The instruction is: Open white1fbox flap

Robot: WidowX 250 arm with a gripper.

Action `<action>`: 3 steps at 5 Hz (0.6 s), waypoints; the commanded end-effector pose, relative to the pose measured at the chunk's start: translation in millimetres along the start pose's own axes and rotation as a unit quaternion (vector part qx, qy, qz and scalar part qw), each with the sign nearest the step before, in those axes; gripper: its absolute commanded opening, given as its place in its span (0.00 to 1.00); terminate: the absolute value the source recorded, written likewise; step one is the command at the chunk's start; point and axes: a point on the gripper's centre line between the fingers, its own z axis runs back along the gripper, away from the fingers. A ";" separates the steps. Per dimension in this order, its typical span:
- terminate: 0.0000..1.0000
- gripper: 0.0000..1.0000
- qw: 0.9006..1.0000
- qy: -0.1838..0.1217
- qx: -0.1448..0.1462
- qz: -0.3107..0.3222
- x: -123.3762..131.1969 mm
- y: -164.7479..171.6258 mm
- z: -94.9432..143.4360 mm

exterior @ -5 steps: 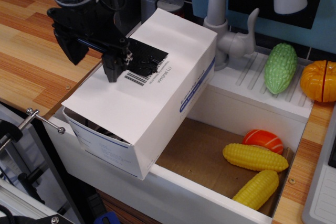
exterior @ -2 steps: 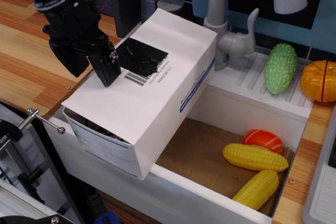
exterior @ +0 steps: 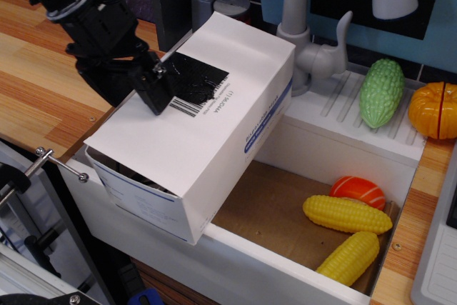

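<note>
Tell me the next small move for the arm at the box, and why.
Probably slip the gripper down under the left edge of the flap and lift. The flap lies flat on the box, and the gripper sits at that edge, gripping nothing I can see.

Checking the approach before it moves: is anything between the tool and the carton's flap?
Nothing visible. The tool is already at the left edge of the flap, beside the black patch; whether they touch is unclear.
</note>
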 end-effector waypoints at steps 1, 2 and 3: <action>0.00 1.00 1.000 -0.007 -0.022 -0.019 3.4 -31.5 7.1; 0.00 1.00 1.000 -0.001 -0.007 -0.027 6.4 -46.7 12.7; 0.00 1.00 0.998 0.000 0.024 -0.050 12.4 -69.0 23.2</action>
